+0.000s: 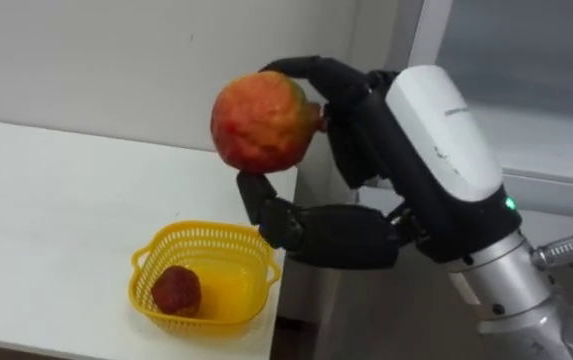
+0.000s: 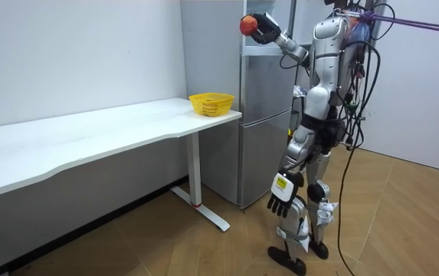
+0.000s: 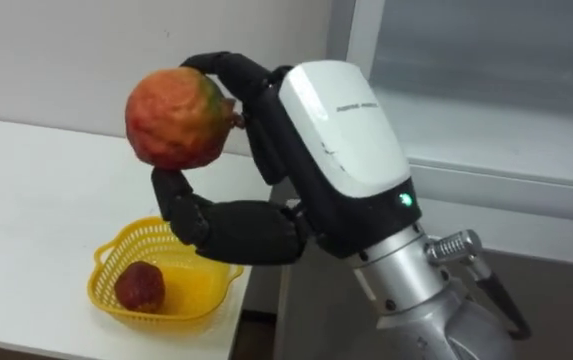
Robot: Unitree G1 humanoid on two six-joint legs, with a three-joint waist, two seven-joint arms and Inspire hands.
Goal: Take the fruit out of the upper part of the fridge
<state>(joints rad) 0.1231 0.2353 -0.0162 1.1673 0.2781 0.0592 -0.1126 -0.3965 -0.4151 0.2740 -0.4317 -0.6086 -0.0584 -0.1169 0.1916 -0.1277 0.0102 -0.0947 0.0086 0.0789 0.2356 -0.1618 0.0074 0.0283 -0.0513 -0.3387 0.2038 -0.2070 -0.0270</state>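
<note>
**Fruit held high in our right hand**

Our right hand point(image 1: 351, 140) curls round the red-orange fruit point(image 1: 263, 122), fingers over its top, thumb beneath. The fruit is nearly round, with no clear long axis; a small nub faces the palm. Below the hand, leftward, a yellow basket point(image 1: 152, 262) on the white table point(image 1: 56, 210) holds a smaller dark-red fruit point(image 1: 176, 290). The room view adds the grey fridge point(image 2: 269, 115) beyond the hand, and our left hand point(image 2: 282, 193) hanging loose-fingered by the thigh.

We note right hand point(image 1: 366, 140): black fingers, white shell on back, green light near silver wrist; silver torso, dark cables behind.
</note>
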